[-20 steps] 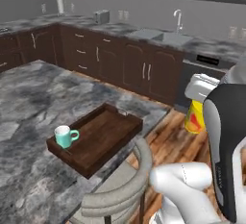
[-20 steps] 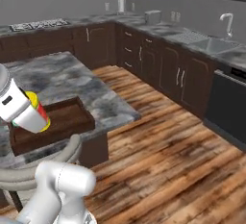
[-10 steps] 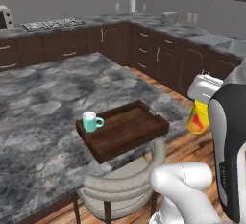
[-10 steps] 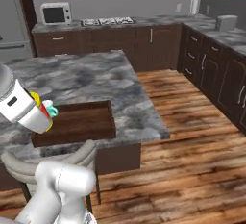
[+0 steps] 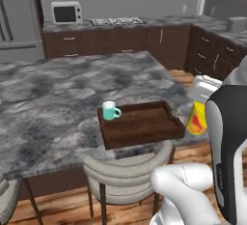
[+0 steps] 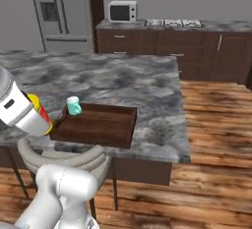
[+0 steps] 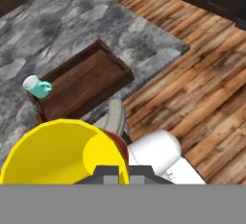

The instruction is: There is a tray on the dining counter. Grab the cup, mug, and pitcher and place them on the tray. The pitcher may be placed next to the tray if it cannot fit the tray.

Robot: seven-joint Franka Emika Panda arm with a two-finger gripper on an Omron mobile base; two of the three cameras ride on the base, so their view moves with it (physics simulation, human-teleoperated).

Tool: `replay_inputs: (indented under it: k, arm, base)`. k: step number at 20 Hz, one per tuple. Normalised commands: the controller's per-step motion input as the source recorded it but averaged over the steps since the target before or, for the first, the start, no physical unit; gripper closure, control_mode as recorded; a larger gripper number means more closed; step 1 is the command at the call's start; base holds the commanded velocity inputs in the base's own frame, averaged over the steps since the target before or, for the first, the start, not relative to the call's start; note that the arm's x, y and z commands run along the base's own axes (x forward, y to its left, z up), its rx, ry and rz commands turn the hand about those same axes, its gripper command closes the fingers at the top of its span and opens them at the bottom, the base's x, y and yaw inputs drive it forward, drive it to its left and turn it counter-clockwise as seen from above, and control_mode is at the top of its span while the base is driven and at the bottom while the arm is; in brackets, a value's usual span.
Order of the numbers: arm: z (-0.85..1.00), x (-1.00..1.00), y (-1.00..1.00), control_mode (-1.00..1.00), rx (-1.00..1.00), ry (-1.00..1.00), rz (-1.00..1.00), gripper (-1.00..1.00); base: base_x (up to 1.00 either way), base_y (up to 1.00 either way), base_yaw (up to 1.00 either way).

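Nearest to me, my gripper [image 7: 117, 169] is clamped shut on the cup [image 7: 65, 153], the yellow tumbler with the red-orange mark; in the hand view its open mouth sits right at the fingers, and in the left base view it hangs at the arm's end, off the counter edge and above the wooden floor [image 5: 193, 154]. Just below is a grey upholstered chair [image 5: 126, 168] tucked against the dining counter [image 5: 58, 89], so I'd judge the approach should come in high, over the chair back rather than across it. Beyond the chair, the tray [image 5: 144, 125] lies close to the counter's near edge, and most of its floor is bare. The mug [image 5: 110, 110] already stands upright in a far corner of it, handle out. My plan: carry the cup level so it doesn't tip, bring it over the open middle of the tray, well apart from the mug, clear the raised rim before descending, then lower straight down until the base seats flat and only then let go. The risks I see are clipping the rim or nudging the mug. I can't pick out the pitcher from here; farther back are dark cabinets [image 6: 162, 48], a microwave [image 6: 122, 12] and a fridge [image 6: 59, 14].
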Motion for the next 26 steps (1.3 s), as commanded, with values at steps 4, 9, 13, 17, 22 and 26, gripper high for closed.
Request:
replay_inputs:
  k: [4,9,13,17,22,26]
  arm:
    - [0.00,0.00,0.00,1.00,0.00,0.00,0.00,1.00]
    - [0.00,0.00,0.00,1.00,0.00,0.00,0.00,1.00]
    - [0.00,0.00,0.00,1.00,0.00,0.00,0.00,1.00]
    - [0.00,0.00,0.00,1.00,0.00,0.00,0.00,1.00]
    - [0.00,0.00,0.00,1.00,0.00,0.00,0.00,1.00]
    - [0.00,0.00,0.00,1.00,0.00,0.00,0.00,1.00]
  base:
    - [0.88,-0.01,0.77]
    - [1.00,-0.04,0.49]
    - [0.96,-0.35,0.54]
    - [-0.02,-1.00,0.30]
    - [0.55,-0.50,0.25]
    - [1.00,-0.46,0.26]
